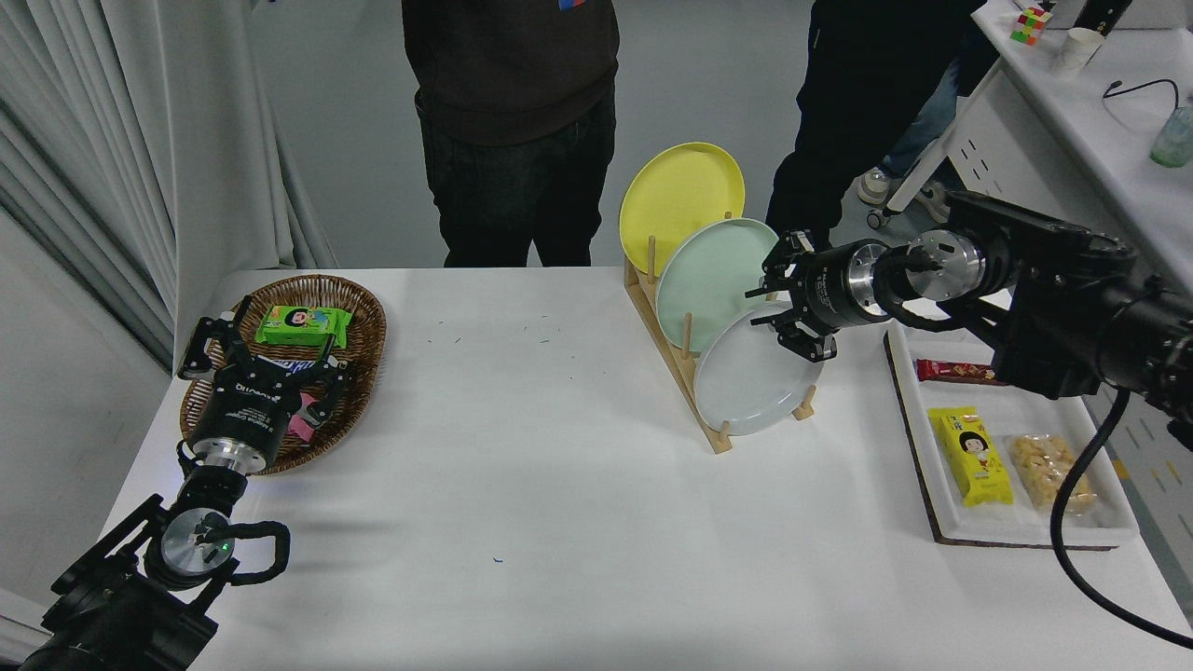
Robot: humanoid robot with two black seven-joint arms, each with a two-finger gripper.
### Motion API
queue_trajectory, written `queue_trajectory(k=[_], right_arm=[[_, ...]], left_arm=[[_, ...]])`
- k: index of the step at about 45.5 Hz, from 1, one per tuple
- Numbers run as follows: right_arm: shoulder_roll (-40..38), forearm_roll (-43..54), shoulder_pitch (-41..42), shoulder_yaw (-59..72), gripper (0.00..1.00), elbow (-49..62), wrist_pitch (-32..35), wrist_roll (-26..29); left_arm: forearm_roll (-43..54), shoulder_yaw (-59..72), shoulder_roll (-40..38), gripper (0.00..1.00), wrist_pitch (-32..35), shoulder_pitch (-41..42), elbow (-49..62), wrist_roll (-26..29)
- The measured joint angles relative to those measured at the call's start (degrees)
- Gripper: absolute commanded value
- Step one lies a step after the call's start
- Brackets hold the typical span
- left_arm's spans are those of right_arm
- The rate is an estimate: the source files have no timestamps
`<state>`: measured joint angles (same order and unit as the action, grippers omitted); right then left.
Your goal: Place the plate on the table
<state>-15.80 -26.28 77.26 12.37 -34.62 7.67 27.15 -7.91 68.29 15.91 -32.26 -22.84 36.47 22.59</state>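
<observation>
Right claw (pixel 781 306) spread open at upper right rim of pale grey plate (pixel 751 384), gripping nothing. Plate upright in front slot of wooden rack (pixel 673 359), leaning back against mint green plate (pixel 710 276); yellow plate (pixel 678 193) rearmost. Risks: shallow bite on thin rim, slipping out on lift; dragging rack or knocking mint plate; dropping onto tabletop (pixel 559 485). Left claw (pixel 266 337) parked over wicker basket (pixel 359 312), open.

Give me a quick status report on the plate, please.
Right gripper open at the pale grey plate's upper rim. Plate in wooden rack. Left gripper parked over basket.
</observation>
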Motion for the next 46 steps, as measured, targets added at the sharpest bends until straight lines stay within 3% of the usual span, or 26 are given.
queue_trajectory(k=[46], right_arm=[[-1.91,0.0,0.17,-0.05,0.24,-0.61,0.5,-0.09]], left_arm=[[0.01,0.0,0.0,0.98,0.0,0.02,0.0,0.0]])
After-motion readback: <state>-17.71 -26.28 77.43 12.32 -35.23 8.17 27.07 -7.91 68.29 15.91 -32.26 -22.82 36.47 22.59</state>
